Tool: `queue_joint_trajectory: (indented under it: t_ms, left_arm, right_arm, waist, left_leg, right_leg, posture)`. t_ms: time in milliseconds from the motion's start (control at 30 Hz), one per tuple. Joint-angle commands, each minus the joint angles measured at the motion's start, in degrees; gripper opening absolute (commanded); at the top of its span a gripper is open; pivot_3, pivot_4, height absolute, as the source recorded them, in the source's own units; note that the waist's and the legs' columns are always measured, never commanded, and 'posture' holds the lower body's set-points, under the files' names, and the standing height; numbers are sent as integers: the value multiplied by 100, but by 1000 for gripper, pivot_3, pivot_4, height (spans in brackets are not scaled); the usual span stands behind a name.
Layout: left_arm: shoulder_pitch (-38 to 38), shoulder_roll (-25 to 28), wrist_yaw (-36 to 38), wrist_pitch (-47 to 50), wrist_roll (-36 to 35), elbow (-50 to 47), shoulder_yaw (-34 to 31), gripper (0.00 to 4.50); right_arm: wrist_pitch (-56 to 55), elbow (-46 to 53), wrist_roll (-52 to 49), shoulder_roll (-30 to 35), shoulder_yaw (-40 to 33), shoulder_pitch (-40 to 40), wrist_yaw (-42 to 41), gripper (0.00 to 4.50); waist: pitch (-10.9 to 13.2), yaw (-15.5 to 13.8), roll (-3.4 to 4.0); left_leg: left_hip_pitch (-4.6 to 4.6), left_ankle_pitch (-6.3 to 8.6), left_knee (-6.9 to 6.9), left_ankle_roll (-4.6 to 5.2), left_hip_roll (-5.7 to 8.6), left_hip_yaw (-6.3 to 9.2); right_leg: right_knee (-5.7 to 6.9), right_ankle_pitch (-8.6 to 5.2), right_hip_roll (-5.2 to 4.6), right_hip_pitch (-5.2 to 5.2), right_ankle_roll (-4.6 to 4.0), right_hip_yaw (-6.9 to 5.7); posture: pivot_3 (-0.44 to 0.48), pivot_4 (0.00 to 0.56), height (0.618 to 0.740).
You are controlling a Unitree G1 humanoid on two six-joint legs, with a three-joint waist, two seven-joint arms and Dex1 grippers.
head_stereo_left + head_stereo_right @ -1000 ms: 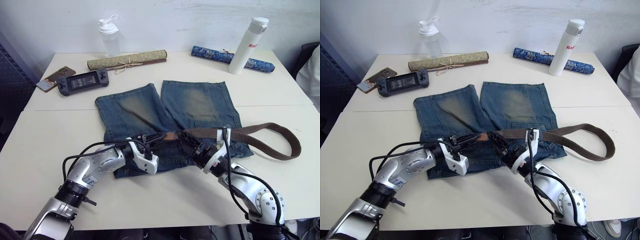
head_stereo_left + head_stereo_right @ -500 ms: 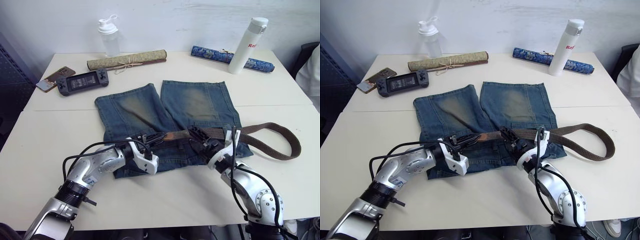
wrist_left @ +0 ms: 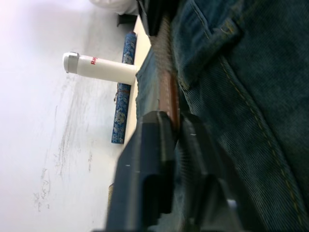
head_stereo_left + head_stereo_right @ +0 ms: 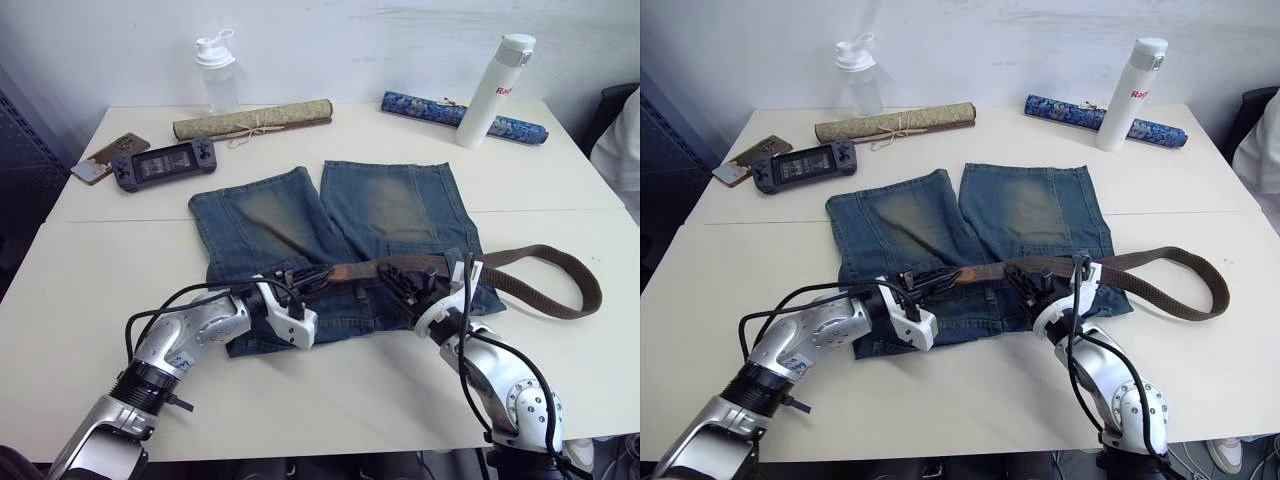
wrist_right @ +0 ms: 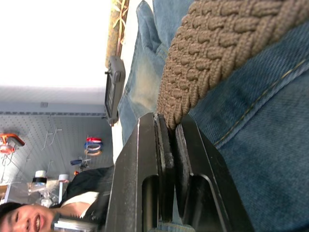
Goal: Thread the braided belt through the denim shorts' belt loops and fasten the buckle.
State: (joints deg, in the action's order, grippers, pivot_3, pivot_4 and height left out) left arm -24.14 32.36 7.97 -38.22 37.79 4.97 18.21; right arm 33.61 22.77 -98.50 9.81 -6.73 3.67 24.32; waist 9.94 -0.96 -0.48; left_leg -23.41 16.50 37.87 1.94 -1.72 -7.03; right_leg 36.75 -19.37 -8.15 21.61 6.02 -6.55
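Both hands grip the braided belt (image 4: 520, 285) over the denim shorts (image 4: 300, 220). The left hand (image 4: 300, 283) pinches its leather tip; the right hand (image 4: 410, 283) is clamped on the weave.

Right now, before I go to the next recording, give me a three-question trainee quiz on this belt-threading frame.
1. True or false: the faded blue denim shorts hang off the table edge.
2. What does the right gripper pinch: A) olive-brown braided belt, B) white bottle, C) black handheld console?
3. Fill in: the left gripper is closed on the belt's brown ____ end.

Key: 1 false; 2 A; 3 leather.
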Motion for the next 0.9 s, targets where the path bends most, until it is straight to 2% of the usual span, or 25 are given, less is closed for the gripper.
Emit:
queue_joint_trajectory:
  t_ms: [33, 100, 133, 167, 233, 300, 433, 600, 900]
  left_arm:
    - [-24, -35, 218, -45, -636, -125, -157, 2629]
    - [-7, 17, 360, -83, -780, -141, -145, 3543]
    - [85, -11, 591, 47, -1287, -196, -186, 4023]
    - [153, -37, 767, 150, -1668, -237, -222, 4023]
    - [451, 204, 1494, 113, -2867, -493, -109, 4023]
    - [801, 347, 2052, 547, -3858, -883, -198, 4023]
    - [1490, 575, 2764, 2143, -5428, -1566, -510, 4023]
    - [1844, 591, 3086, 3005, -5781, -1927, -763, 4023]
    - [1977, 252, 3135, 3286, -5590, -2039, -1045, 4023]
  right_arm:
    - [-96, 68, -16, -45, -88, 63, -113, 0]
    - [-95, 63, -28, -32, -115, 76, -129, 0]
    - [-99, 66, -45, -1, -161, 96, -156, 0]
    - [-102, 68, -57, 21, -194, 110, -175, 0]
    - [-50, 97, -231, 230, -397, 145, -290, 0]
    - [29, 82, -511, 509, -646, 164, -442, 0]
    - [315, -125, -873, 1197, -1056, 180, -839, 0]
    - [625, -485, -875, 1808, -1242, 228, -1202, 0]
    - [1001, -697, -641, 1995, -1099, 210, -1547, 0]
  waist:
    - [0, 5, 0]
    - [0, 13, 0]
    - [0, 18, 0]
    - [0, 26, 1]
    - [1, 77, 2]
    - [3, 120, 6]
    - [8, 117, 13]
    - [8, 101, 14]
    - [9, 100, 14]
  left_leg:
    - [0, 0, 0, 0, 0, 0]
    - [0, 0, 0, 0, 0, 0]
    - [0, 0, 0, 0, 0, 0]
    - [0, 0, 0, 0, 0, 0]
    - [0, 0, -2, -1, 0, 0]
    - [0, 0, -6, -2, -1, 2]
    - [2, 1, -7, -3, 0, 6]
    - [5, 1, -7, -2, 2, 6]
    - [4, 2, -10, -1, 1, 4]
  right_leg:
    - [0, 0, 0, 0, 0, 0]
    - [0, 0, 0, 0, 0, -1]
    - [0, 0, 0, 0, 0, -1]
    - [-1, 0, 1, 0, 0, -1]
    - [-2, 0, 1, 0, 0, 0]
    - [-9, 0, 0, 0, 0, 0]
    - [-21, 0, 0, -9, 0, -1]
    - [-34, 0, 4, -10, -1, 0]
    - [-43, 0, 6, -9, -1, 1]
  posture:
    - [0, 150, 717]
    - [0, 150, 717]
    - [0, 150, 717]
    - [0, 150, 717]
    - [0, 150, 717]
    - [0, 150, 717]
    - [0, 150, 717]
    - [0, 150, 717]
    - [0, 150, 717]
